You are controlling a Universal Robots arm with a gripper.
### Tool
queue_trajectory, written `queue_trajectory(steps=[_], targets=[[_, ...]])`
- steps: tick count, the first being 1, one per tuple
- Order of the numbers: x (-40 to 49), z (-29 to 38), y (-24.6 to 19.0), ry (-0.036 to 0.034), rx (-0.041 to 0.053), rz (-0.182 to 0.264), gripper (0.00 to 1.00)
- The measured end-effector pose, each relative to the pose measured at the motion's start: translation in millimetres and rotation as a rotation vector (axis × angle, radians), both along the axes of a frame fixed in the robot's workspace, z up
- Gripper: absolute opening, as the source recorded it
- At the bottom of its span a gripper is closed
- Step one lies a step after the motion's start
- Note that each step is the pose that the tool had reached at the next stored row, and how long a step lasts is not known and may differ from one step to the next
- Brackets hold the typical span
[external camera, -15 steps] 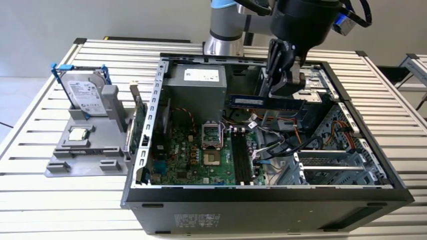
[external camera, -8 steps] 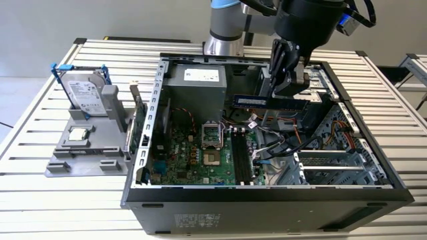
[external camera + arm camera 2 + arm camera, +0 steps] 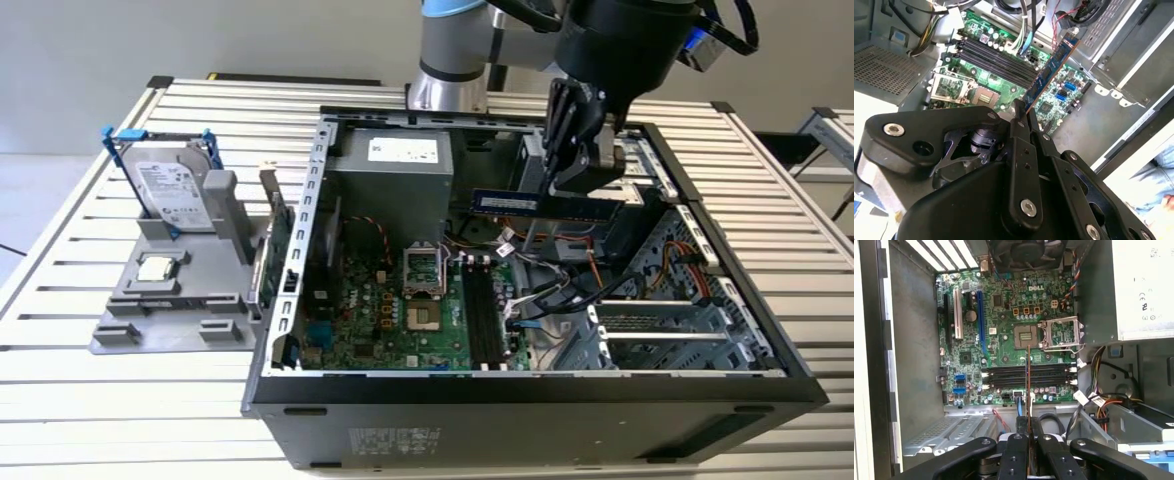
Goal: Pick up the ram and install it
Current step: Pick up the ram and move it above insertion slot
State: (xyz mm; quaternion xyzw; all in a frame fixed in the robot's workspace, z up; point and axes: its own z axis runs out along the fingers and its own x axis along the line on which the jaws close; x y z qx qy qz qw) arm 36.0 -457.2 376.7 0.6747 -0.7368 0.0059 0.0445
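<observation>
Supporting table (image 3: 134, 400): white slatted metal, everything else rests on it.
Computer case (image 3: 534, 420): black tower lying on its side with the side panel off, insides facing up.
Arm (image 3: 454, 50): comes down from behind the case and reaches over the open interior.
Power supply (image 3: 400, 170): grey box in the far corner of the case, toward the exterior view's left.
Motherboard (image 3: 387, 320): green board flat on the case floor, seen plainly in both wrist views (image 3: 999, 340) (image 3: 1004, 85).
Grey holder (image 3: 160, 320): sits on the table beside the case, at the exterior view's left.
Hard drive (image 3: 174, 190): silver, in a blue-tabbed frame, standing upright at the back of the holder.
Gripper (image 3: 571, 185): black fingers drawn in tight, pinching the ram between them; the same grip shows in both wrist views (image 3: 1029, 432) (image 3: 1021, 115).
Ram (image 3: 514, 203): long dark stick with a pale label, held on edge and level in the air above the motherboard, clear of it and turned crosswise to the memory slots (image 3: 1028, 375) (image 3: 1051, 70).
Memory slots (image 3: 483, 315): black rows beside the socket, none filled.
CPU socket (image 3: 424, 270): metal frame flipped open.
CPU chip (image 3: 158, 268): small silver square lying on the holder.
</observation>
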Motion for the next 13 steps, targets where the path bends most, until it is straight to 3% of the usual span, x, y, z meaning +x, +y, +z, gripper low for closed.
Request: queue_trajectory(steps=[13], targets=[[1.5,0.0,0.0,0.0000,0.0001,0.000,0.00]])
